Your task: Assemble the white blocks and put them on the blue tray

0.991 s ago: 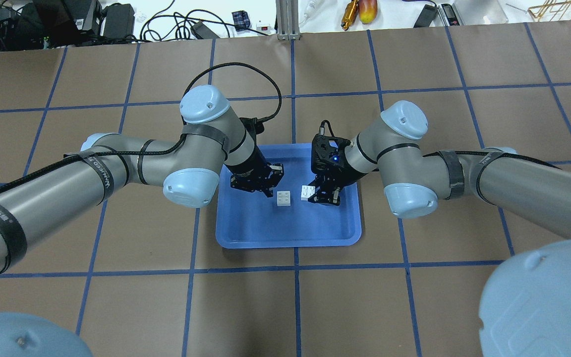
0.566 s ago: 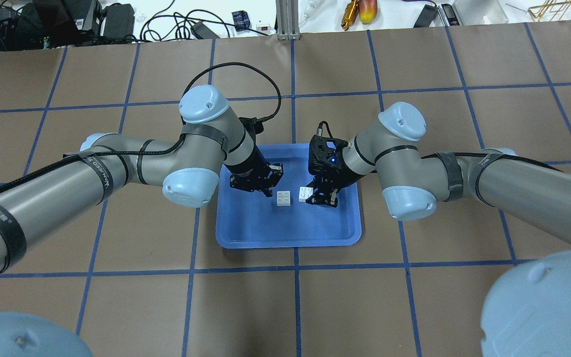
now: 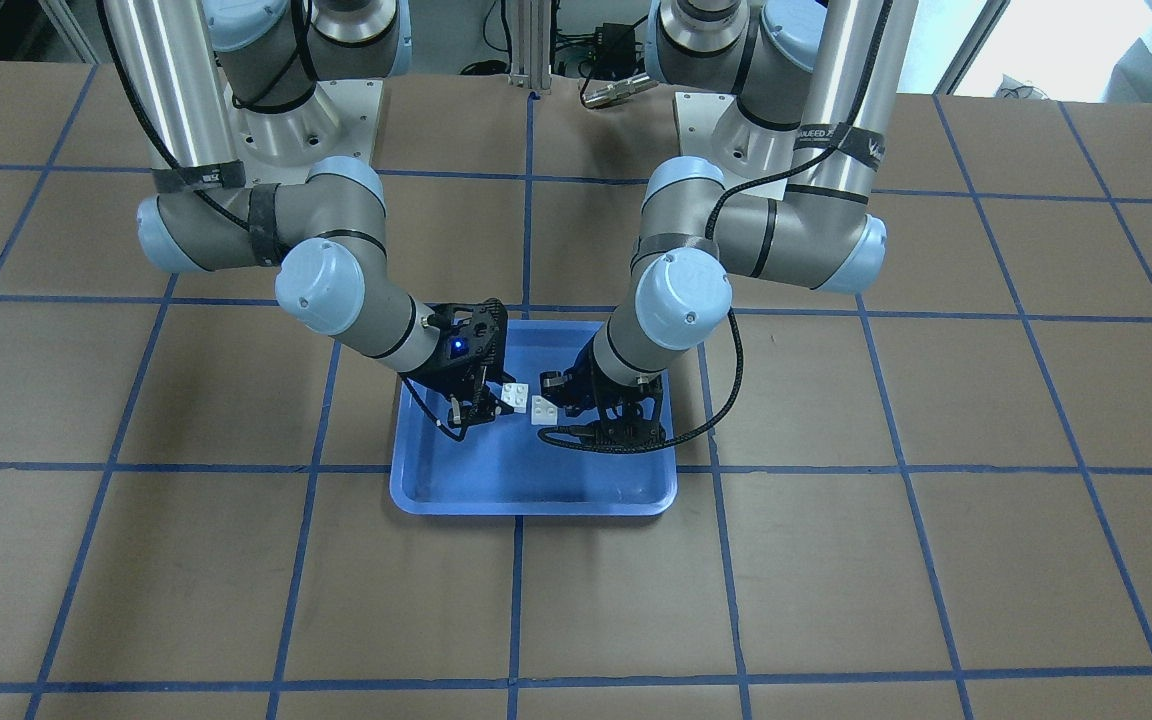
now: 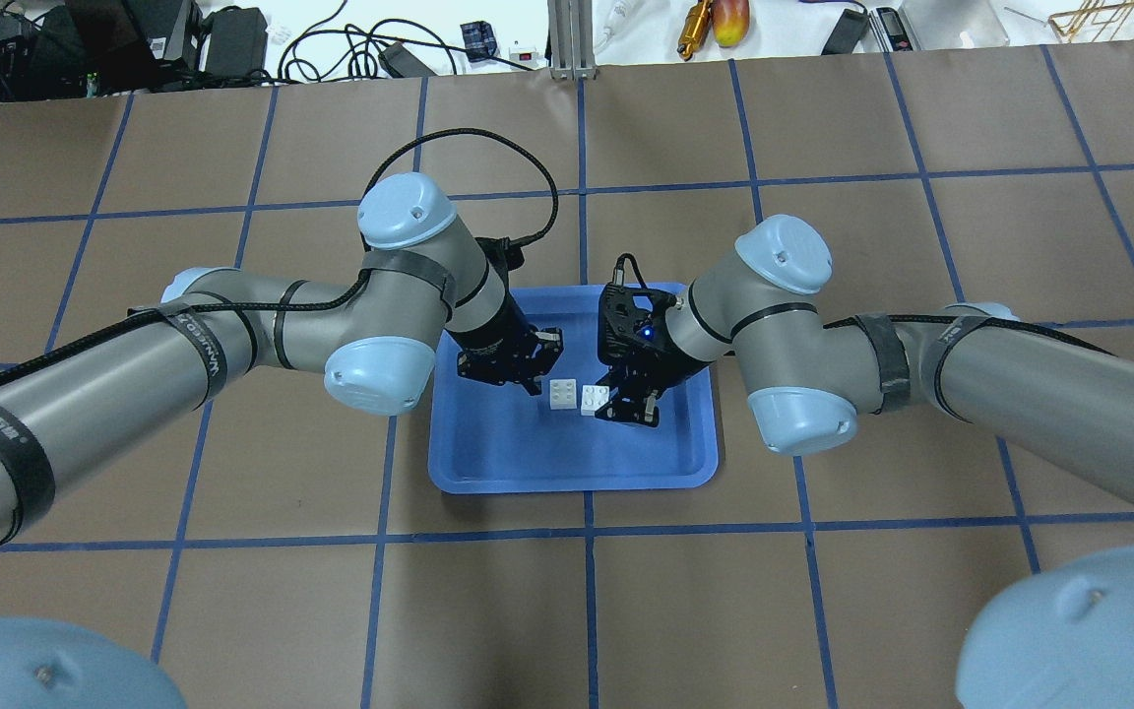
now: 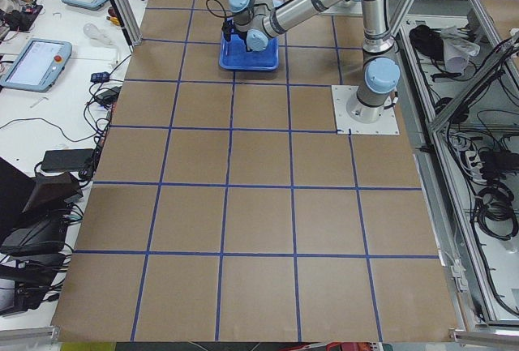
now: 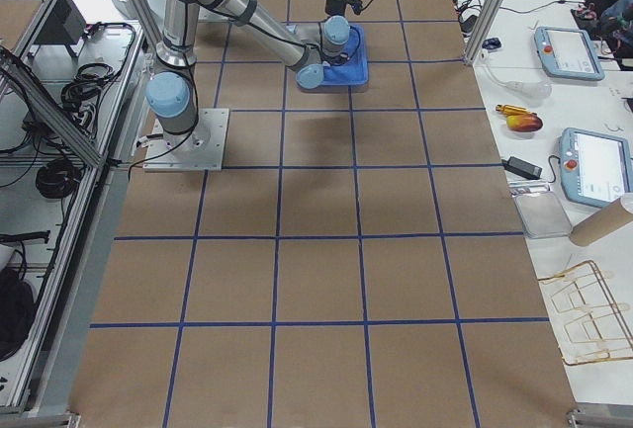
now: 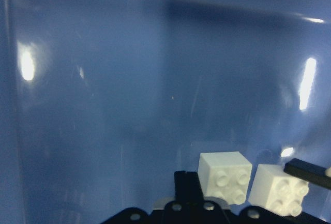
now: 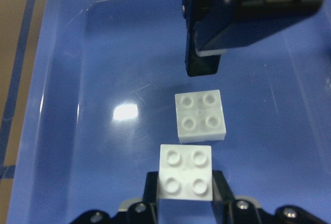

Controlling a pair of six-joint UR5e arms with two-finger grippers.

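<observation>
The blue tray [image 4: 488, 463] lies at the table's middle. One white block [image 4: 562, 394] rests studs-up on its floor. My right gripper [image 4: 602, 406] is shut on the other white block [image 4: 593, 398] and holds it low, right beside the resting one, almost touching it. In the right wrist view the held block [image 8: 186, 176] sits between my fingers, just short of the resting block [image 8: 200, 115]. My left gripper [image 4: 535, 382] looks shut and empty, its tip just beside the resting block. The left wrist view shows both blocks [image 7: 225, 175] side by side.
Both arms reach in over the tray [image 3: 536, 505] from opposite sides, wrists close together. The brown table with its blue tape grid surrounds the tray. Cables, tools and clutter lie along the far edge [image 4: 705, 25].
My right gripper has carried its white block leftward, closing the gap to the resting block. My left arm has stayed still.
</observation>
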